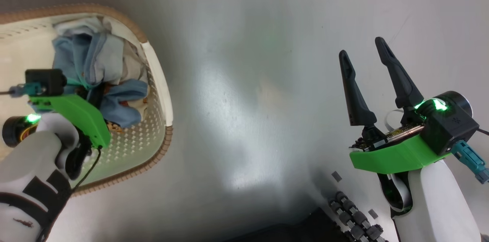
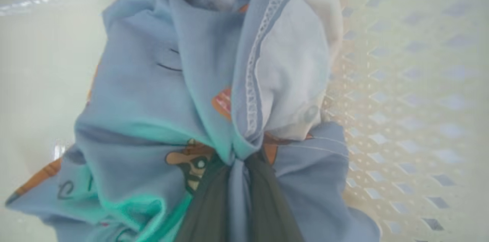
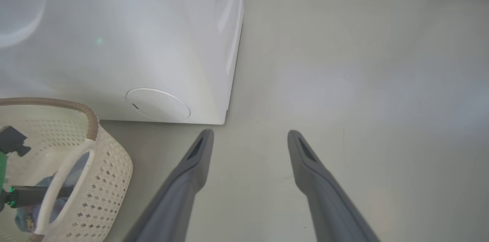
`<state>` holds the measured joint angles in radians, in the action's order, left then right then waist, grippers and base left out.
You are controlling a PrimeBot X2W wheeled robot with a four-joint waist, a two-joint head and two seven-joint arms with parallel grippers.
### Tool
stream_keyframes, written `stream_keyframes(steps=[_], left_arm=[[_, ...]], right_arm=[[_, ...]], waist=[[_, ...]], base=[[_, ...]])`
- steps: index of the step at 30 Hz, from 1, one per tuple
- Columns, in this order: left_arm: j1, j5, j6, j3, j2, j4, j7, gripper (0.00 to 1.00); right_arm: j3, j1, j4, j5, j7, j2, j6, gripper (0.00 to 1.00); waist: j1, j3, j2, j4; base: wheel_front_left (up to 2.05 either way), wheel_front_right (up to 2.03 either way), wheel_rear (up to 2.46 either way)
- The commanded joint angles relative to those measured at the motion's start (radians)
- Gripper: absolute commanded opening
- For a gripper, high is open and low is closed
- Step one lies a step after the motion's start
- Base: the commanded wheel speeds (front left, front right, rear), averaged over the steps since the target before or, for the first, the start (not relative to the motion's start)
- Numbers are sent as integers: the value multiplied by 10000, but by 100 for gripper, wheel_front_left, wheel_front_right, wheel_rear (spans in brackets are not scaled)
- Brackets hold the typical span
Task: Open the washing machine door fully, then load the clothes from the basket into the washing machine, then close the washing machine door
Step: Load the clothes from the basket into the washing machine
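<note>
The clothes [image 1: 88, 55], light blue with cartoon prints and some white cloth, lie bundled in the cream perforated basket [image 1: 158, 78] at the left on the floor. My left gripper [image 1: 93, 95] reaches down into the bundle. In the left wrist view its dark fingers [image 2: 267, 204] are pinched together on a fold of the clothes [image 2: 153, 93], beside the basket wall [image 2: 412, 81]. My right gripper [image 1: 361, 47] hangs open over bare floor, holding nothing. The right wrist view has that gripper [image 3: 250, 133], the washing machine [image 3: 114, 36] and the basket [image 3: 110, 165]. The washing machine door is out of view.
Grey floor [image 1: 248, 81] stretches between the basket and my right arm. The washer's white front, with its round flap [image 3: 157, 104], stands just behind the basket. My base with dark rollers [image 1: 355, 219] sits at the bottom edge.
</note>
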<state>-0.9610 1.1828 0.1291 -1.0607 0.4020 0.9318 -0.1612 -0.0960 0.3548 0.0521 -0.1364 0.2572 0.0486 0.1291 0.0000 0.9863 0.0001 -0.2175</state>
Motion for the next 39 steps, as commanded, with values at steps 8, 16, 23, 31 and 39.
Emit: stream_keyframes(steps=[8,16,23,31,39], left_arm=[[1321,131,15,144,481,-341,-913,0],[2512,-886,-80,1839,220,-930,-1002,0],[4468,-2432,-496,3925,-220,-2089,-1004,0],[6732,-3924,-876,5732,-767,-3437,-1005,0],[8421,-5139,-1176,6857,-1313,-4632,-1005,0]], right_arm=[[-31,-377,-175,-107,46,16,16,100],[289,-928,-642,126,46,16,16,100],[453,-1708,-1086,237,46,16,16,100],[492,-2615,-1468,267,46,16,16,100],[471,-3288,-1749,351,46,16,16,100]], waist=[[0,-1487,-1,549],[0,-3342,-1,1158],[0,-5234,-1,1566],[0,-7207,-1,1764],[0,-8623,-1,1854]], base=[[0,0,0],[0,0,0],[0,0,0],[0,0,0],[0,0,0]])
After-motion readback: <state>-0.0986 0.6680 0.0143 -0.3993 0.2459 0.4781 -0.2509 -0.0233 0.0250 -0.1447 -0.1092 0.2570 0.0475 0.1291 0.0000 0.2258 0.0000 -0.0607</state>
